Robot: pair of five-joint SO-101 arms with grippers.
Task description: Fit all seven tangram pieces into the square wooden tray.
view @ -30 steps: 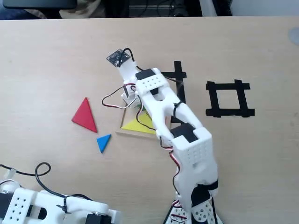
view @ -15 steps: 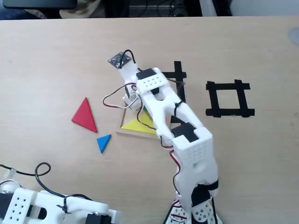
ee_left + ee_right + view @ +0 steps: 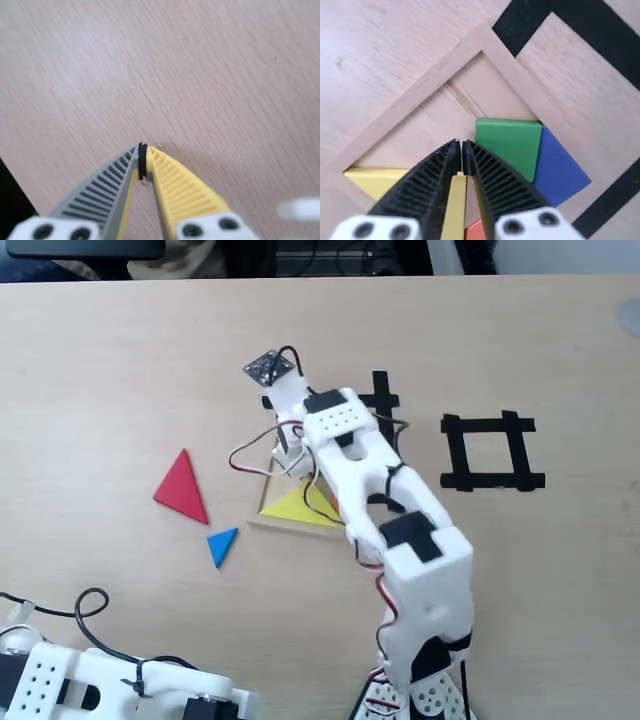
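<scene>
The square wooden tray [image 3: 420,95] holds a green square [image 3: 509,141], a blue piece [image 3: 560,172], a yellow piece [image 3: 370,180] and an orange sliver [image 3: 475,232]. My right gripper [image 3: 461,147] hovers shut over the tray's bare floor beside the green square, with nothing between its fingers. From above, the right arm [image 3: 345,440] covers most of the tray [image 3: 290,524], leaving the yellow piece [image 3: 295,505] showing. A red triangle [image 3: 182,487] and a small blue triangle [image 3: 221,545] lie on the table left of the tray. My left gripper [image 3: 142,160] is shut over bare table.
Black tape squares [image 3: 490,452] mark the table right of the tray, and one [image 3: 380,400] runs partly under it. The left arm's base [image 3: 100,680] and its cable sit at the near left corner. The table's far edge lies beyond.
The right arm's wrist has shifted slightly right over the tray. The pieces on the table have not moved.
</scene>
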